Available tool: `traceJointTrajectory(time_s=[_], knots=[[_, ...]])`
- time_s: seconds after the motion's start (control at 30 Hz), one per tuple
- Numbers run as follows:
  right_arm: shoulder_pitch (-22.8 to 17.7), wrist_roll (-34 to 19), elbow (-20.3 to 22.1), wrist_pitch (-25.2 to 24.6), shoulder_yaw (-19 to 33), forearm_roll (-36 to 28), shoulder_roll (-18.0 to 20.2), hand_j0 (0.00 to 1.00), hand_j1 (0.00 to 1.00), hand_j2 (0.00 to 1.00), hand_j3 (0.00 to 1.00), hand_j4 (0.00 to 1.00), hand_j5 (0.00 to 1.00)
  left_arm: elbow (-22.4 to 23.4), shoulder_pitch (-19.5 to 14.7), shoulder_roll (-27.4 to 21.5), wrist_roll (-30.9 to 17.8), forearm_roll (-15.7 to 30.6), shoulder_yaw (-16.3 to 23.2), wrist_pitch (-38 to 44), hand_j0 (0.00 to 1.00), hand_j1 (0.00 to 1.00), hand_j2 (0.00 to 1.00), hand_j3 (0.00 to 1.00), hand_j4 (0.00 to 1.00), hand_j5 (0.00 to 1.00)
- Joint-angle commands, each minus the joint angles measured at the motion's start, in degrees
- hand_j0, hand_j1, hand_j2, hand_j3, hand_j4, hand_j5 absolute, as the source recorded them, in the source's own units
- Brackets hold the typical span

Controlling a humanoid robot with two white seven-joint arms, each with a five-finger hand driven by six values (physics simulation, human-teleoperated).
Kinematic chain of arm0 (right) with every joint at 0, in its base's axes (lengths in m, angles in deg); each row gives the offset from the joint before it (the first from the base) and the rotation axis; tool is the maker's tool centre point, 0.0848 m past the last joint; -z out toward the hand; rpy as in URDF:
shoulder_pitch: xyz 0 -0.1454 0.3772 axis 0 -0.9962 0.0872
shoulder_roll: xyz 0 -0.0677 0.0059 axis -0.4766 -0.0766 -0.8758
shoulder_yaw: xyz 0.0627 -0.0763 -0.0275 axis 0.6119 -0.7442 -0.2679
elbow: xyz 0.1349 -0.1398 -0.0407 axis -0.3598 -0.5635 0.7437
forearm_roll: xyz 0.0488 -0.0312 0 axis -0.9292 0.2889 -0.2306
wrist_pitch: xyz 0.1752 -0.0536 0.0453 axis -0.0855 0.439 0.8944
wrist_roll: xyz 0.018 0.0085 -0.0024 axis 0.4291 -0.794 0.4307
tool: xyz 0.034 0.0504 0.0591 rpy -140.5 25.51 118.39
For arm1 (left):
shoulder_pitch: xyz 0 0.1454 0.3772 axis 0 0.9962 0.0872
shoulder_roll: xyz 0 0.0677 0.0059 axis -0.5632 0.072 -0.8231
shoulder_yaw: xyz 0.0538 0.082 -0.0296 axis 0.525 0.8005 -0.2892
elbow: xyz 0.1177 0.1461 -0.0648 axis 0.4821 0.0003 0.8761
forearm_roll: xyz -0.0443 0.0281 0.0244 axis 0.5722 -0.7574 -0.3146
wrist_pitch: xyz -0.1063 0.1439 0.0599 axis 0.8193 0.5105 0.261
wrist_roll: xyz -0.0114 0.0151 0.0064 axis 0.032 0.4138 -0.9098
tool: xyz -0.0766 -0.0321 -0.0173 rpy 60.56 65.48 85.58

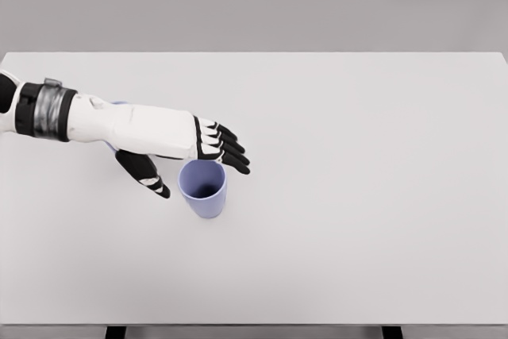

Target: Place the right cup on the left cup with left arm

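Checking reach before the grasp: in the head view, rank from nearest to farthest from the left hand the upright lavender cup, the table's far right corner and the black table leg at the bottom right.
1. Upright lavender plastic cup: just below the left hand, between thumb and fingers.
2. Black table leg: bottom edge, right.
3. White table's far right corner: upper right.

The scene is evenly and brightly lit by diffuse light from above, only faint soft shadows being cast on the pale table (381,196), with no glare or edge distortion noted, though slight softness is observed throughout.
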Motion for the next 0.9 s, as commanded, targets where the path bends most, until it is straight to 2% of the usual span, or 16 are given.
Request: traceJointTrajectory(time_s=[0.0,0.07,0.27,0.73,0.87], knots=[[0.0,0.0,0.0,0.0,-0.1,0.0,0.0,1.00,1.00,1.00,1.00,1.00,1.00,0.6,0.0,0.3,0.0,-1.0,-0.1,0.2,1.00,1.00,1.00,1.00,1.00,1.00],[0.0,0.0,0.0,0.0,0.1,0.0,0.0,1.00,1.00,1.00,1.00,1.00,1.00,2.7,0.8,1.7,0.0,-1.7,-0.1,0.2,1.00,1.00,1.00,1.00,1.00,1.00],[0.0,0.0,0.0,0.0,0.1,0.0,0.0,1.00,1.00,1.00,1.00,1.00,1.00,4.7,1.8,3.6,0.0,-2.2,-0.1,0.2,1.00,1.00,1.00,1.00,1.00,1.00],[0.0,0.0,0.0,0.0,0.1,0.0,0.0,1.00,1.00,1.00,1.00,1.00,1.00,3.2,3.7,3.3,0.0,-2.1,-0.5,0.2,1.00,1.00,1.00,1.00,1.00,1.00],[0.0,0.0,0.0,0.0,0.0,0.0,0.0,1.00,1.00,1.00,1.00,1.00,1.00,4.8,3.7,3.2,0.0,-2.3,-0.8,0.2,1.00,1.00,1.00,1.00,1.00,1.00]])
